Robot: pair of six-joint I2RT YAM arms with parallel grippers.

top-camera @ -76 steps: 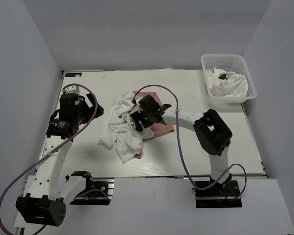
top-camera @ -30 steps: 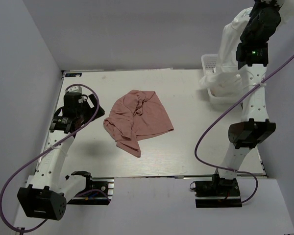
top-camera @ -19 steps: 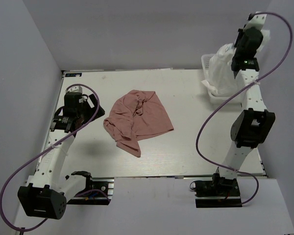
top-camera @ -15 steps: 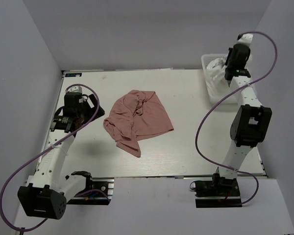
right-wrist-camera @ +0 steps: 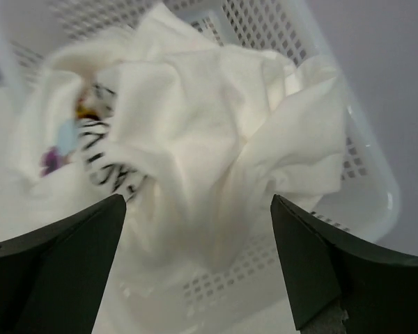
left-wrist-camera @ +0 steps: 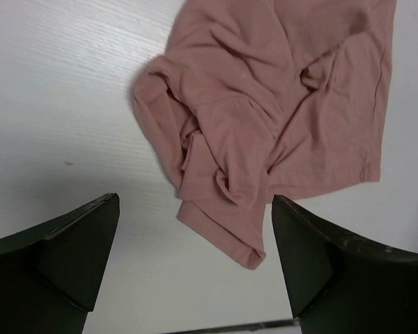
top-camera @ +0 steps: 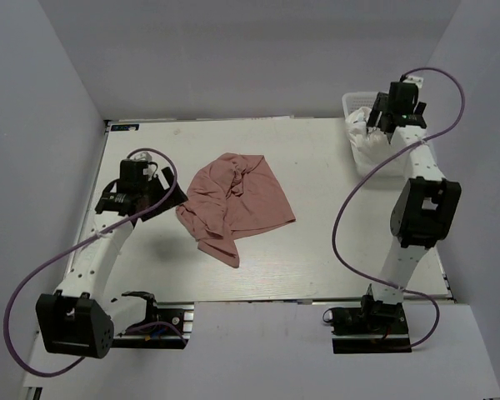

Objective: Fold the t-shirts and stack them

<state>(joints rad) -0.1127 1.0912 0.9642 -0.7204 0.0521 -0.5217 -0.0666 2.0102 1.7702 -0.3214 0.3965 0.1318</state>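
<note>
Pink t-shirt [top-camera: 237, 200] crumpled, white t-shirts [right-wrist-camera: 209, 125] — in basket [right-wrist-camera: 366, 163]

Bright, soft, even light leaves a dim shadow on the table [left-wrist-camera: 56, 104] beside the left gripper [left-wrist-camera: 194, 203]. Ahead of the right gripper [right-wrist-camera: 196, 202], the white shirts [right-wrist-camera: 195, 125] look blurred and washed out.

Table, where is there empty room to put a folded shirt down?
Biggest bare patch of table: between the pink t-shirt and the basket, down to the near edge. Another strip runs behind the pink t-shirt. Crowded: the basket, stuffed with white t-shirts under the right gripper, and left of the pink t-shirt, where the left gripper hovers.
</note>
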